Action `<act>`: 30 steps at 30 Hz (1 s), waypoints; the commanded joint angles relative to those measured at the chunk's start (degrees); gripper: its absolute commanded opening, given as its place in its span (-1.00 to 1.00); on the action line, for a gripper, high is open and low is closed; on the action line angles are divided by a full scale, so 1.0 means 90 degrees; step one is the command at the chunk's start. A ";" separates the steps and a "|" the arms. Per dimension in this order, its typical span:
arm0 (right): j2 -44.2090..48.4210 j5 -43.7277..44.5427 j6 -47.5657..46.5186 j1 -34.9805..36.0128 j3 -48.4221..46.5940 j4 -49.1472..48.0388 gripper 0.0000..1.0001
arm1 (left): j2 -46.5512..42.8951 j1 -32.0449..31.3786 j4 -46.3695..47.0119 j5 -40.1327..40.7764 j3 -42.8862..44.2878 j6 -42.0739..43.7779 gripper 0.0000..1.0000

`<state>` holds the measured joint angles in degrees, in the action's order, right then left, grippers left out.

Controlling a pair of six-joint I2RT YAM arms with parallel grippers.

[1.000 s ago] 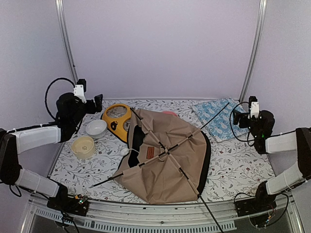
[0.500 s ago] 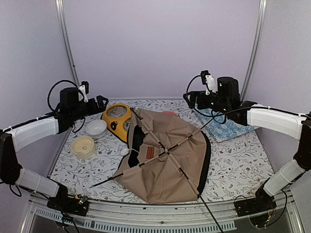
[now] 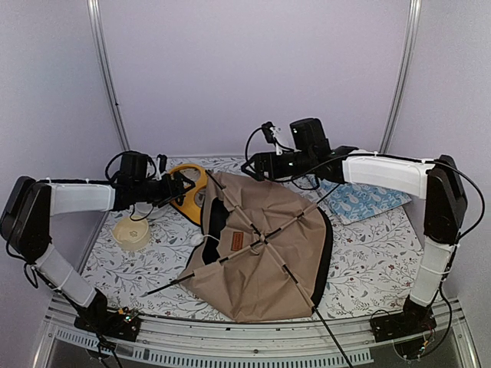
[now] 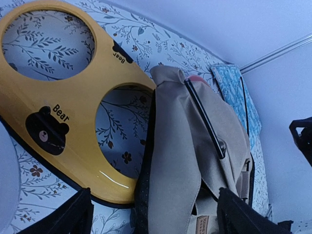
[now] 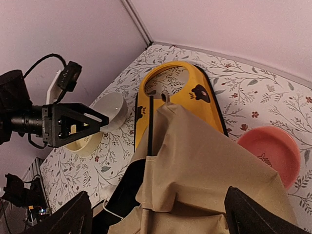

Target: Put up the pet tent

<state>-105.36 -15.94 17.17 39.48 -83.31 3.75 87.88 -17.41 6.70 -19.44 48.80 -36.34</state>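
The left pincer [image 3: 178, 188] is released, its fingers wide apart with nothing between them. It hangs above the left edge of the yellow feeder [image 4: 83, 97] and points to the right. The right pincer [image 3: 249, 165] is also released and empty; it hangs above the far edge of the pet tent [image 3: 261, 253].

The tent lies flattened on the middle of the surface [image 3: 376, 261]. Its black poles cross near the brown label [image 3: 236, 243], and its far left corner covers a part of the feeder. A pink bowl [image 5: 270, 151] shows at its far edge, and the blue cushion [image 3: 368, 201] lies to the far right.
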 commanded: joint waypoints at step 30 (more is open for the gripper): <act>-0.1434 0.1054 -0.0628 0.1216 -0.1023 0.1803 -0.55 | 0.1788 -0.0101 0.1491 -0.1328 0.0781 -0.0894 0.24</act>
<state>-120.46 -5.30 11.88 50.24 -92.62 19.14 102.15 -17.52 17.54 -29.78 54.13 -43.77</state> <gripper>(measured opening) 0.272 0.642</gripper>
